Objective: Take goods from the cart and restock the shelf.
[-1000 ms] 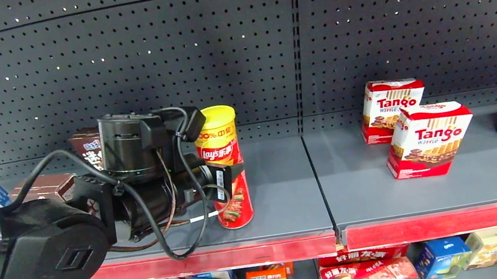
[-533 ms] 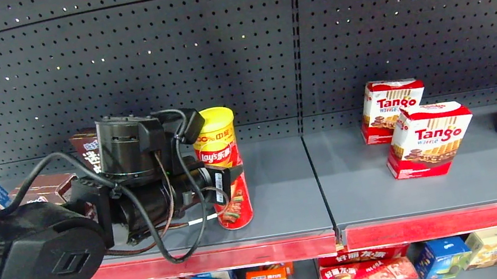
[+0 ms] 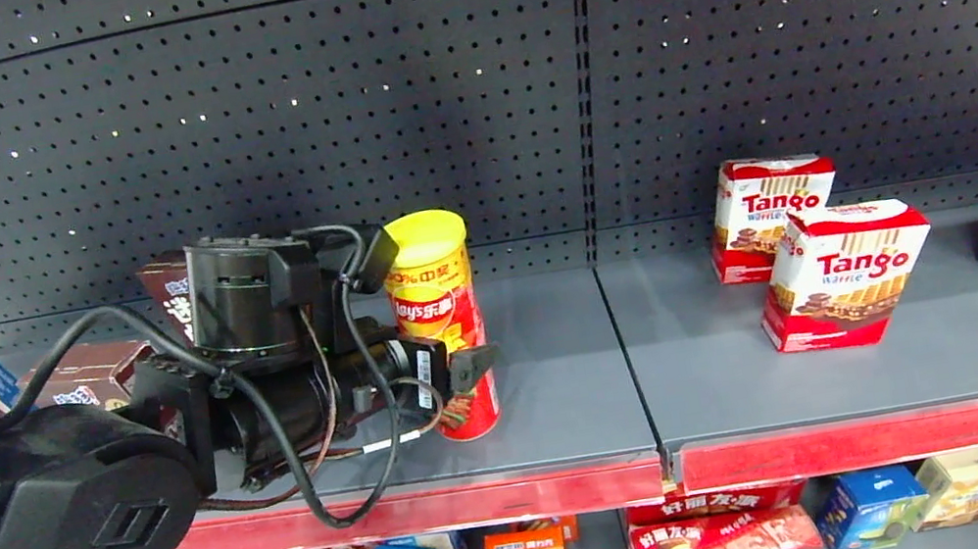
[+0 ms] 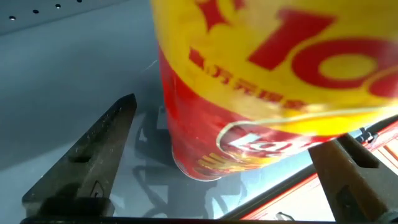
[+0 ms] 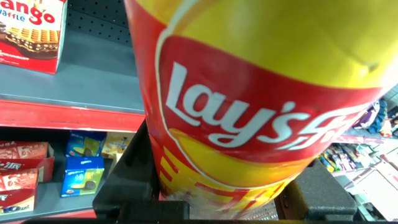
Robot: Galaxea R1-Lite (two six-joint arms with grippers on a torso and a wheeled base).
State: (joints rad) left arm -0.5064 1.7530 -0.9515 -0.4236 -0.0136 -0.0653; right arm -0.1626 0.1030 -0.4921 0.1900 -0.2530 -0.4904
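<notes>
The left gripper (image 3: 464,363) has just let go. Its fingers, pressed on the can (image 3: 436,293) a moment ago, now stand spread with the can upright between them, resting on the shelf (image 3: 560,402) (toward its front edge). That placement looks finished, so the arm probably needs to back straight out without clipping it. The right gripper (image 5: 217,193) is clamped on a second can (image 5: 249,112), likely next for shelving.

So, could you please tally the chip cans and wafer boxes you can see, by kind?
Cans: 2 (shelf can; held can in the right gripper)
Wafer boxes: 2
Total: 4
</notes>
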